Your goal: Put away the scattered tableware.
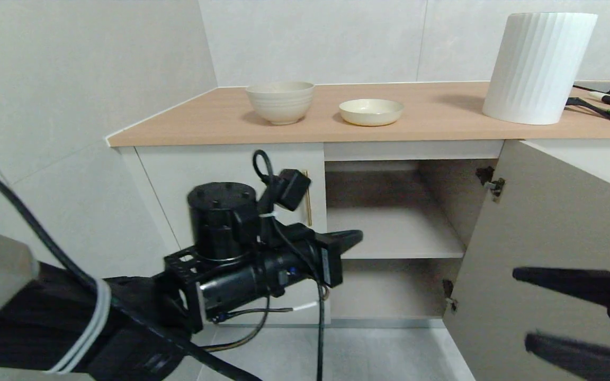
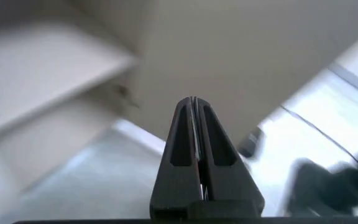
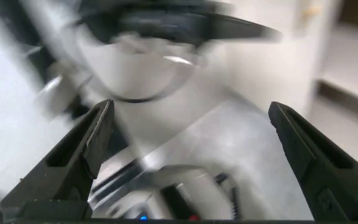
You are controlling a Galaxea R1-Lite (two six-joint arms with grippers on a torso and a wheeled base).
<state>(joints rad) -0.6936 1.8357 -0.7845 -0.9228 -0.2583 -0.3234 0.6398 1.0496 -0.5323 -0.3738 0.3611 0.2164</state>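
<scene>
A cream ribbed bowl (image 1: 280,101) and a shallow cream dish (image 1: 371,111) sit on the wooden countertop (image 1: 194,124) at the back. My left gripper (image 1: 355,236) is low in front of the open cabinet, its fingers (image 2: 193,134) pressed together with nothing between them. My right gripper (image 1: 522,307) hangs at the lower right beside the open cabinet door (image 1: 548,233), fingers (image 3: 86,155) spread wide and empty. Both grippers are well below the countertop, away from the bowl and dish.
A tall white ribbed container (image 1: 538,66) stands on the right of the counter, with several tools (image 1: 609,103) behind it. The cabinet (image 1: 389,233) under the counter stands open with a bare shelf. The left cabinet door (image 1: 220,174) is closed. Grey floor lies below.
</scene>
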